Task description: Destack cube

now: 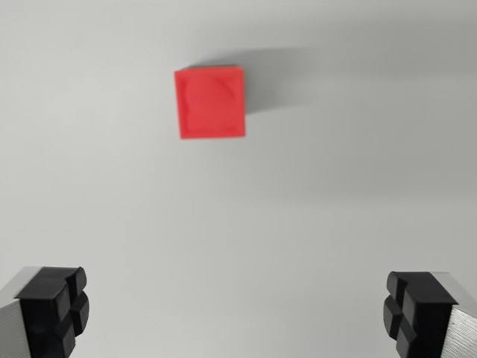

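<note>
The pale grey tabletop (238,224) fills the whole wrist view, plain and unmarked, with its edges cut off on every side. A soft dark shadow streaks away from the cube toward the wrist view's right and slightly up, its far end fading out so its limit is hard to fix.

The end effector (238,313) sits at the bottom of the picture with its jaws spread wide apart and nothing between them. Only the tips show: black pads on silver bodies, one finger (52,309) in the lower left corner, the other in the lower right, both cropped by the frame.

The red cube (211,102) lies in the upper middle, a little to the wrist view's left, well apart from both fingers. It is seen from above and slightly blurred. A faint round mark shows on its top face. Whether another cube lies beneath it cannot be told, since only the top face and a thin dark sliver along its upper edge are visible
</note>
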You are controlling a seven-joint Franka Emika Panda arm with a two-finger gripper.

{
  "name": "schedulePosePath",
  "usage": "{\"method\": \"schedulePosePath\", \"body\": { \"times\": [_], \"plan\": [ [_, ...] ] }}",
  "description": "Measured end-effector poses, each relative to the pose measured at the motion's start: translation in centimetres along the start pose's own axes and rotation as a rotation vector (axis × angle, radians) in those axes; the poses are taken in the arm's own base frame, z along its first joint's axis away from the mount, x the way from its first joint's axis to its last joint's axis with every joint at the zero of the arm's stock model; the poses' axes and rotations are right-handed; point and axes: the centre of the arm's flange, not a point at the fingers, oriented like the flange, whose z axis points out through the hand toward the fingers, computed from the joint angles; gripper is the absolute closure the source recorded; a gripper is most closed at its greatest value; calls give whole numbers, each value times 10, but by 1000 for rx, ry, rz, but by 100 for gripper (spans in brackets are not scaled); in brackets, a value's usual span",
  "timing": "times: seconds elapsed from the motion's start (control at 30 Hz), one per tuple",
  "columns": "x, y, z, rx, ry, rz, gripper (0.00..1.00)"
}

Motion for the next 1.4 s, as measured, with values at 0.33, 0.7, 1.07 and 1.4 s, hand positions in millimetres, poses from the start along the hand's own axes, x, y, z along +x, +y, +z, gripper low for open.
{"method": "schedulePosePath", "body": {
  "times": [0.33, 0.7, 1.07, 1.4],
  "plan": [
    [0, 0, 0, 0, 0, 0, 0],
    [1, -1, 5, 0, 0, -1, 0],
    [1, -5, 24, 1, 0, -8, 0],
    [1, -10, 48, 6, 0, -17, 0]
  ]
}}
